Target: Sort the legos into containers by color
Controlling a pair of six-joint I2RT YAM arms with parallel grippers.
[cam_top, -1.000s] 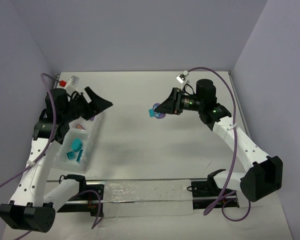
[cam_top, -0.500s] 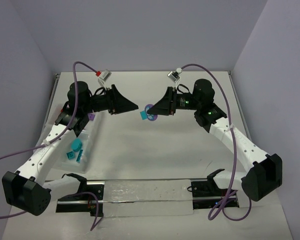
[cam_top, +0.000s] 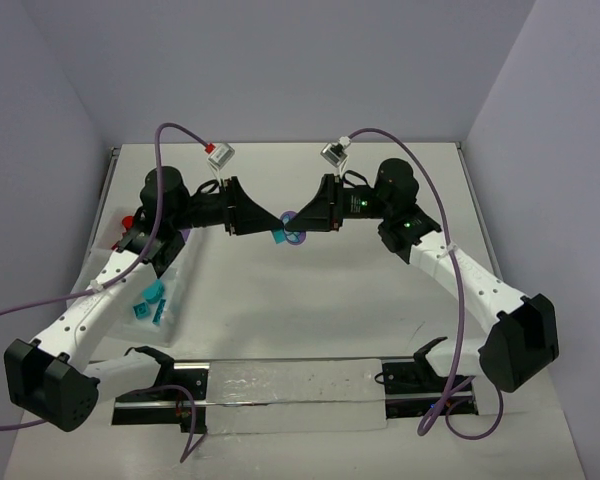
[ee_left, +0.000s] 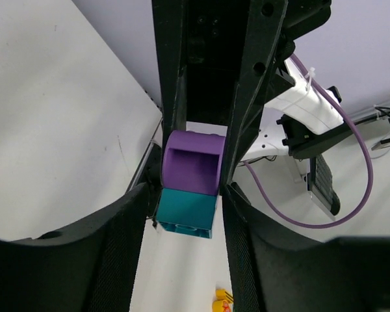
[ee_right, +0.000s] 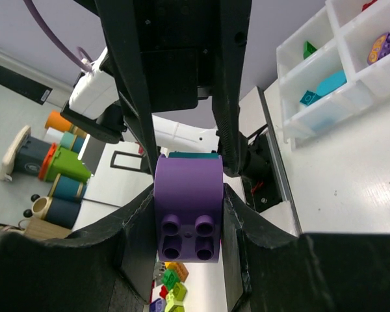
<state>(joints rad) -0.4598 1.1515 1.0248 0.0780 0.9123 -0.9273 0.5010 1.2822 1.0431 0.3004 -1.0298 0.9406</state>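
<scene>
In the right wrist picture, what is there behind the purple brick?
A cyan brick sits directly behind the purple brick. Only a thin edge of it shows above the purple one; the rest is covered.

Top camera looks down from behind; wrist cameras face each other closely, sharing the purple brick (ee_left: 194, 162)

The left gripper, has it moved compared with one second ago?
Yes. The left gripper has swung rightward, away from the clear plastic compartment tray, to meet the right gripper.
</scene>
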